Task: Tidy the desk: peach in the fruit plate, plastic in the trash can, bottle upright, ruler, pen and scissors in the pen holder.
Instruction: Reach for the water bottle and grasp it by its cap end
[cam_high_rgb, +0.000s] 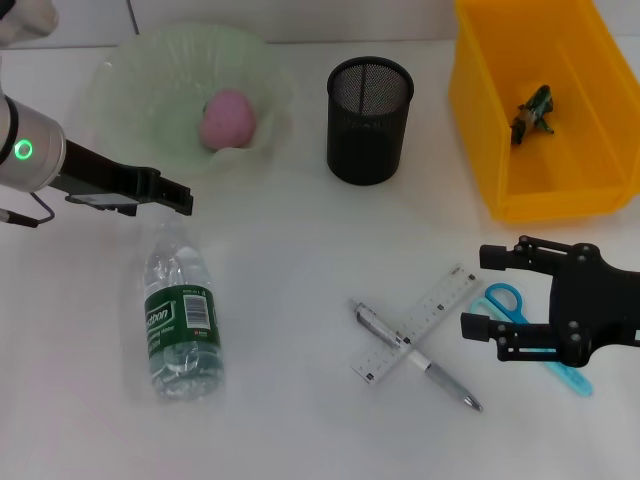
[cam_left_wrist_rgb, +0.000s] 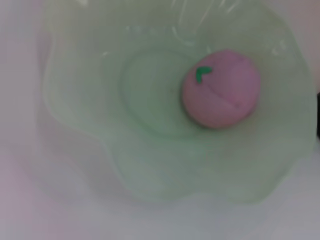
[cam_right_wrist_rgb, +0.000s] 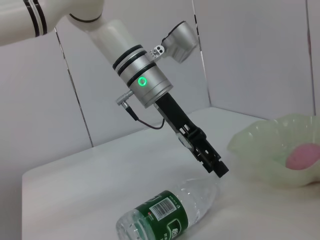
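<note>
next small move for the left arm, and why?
Probably lower the left gripper to the bottle's neck. The peach is already in the fruit plate and plastic is in the yellow bin, while the bottle lies on its side just below that gripper.

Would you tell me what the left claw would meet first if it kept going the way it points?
Probably the tabletop just past the lying bottle's cap end; the left claw slopes down there, though depth is unclear.
</note>
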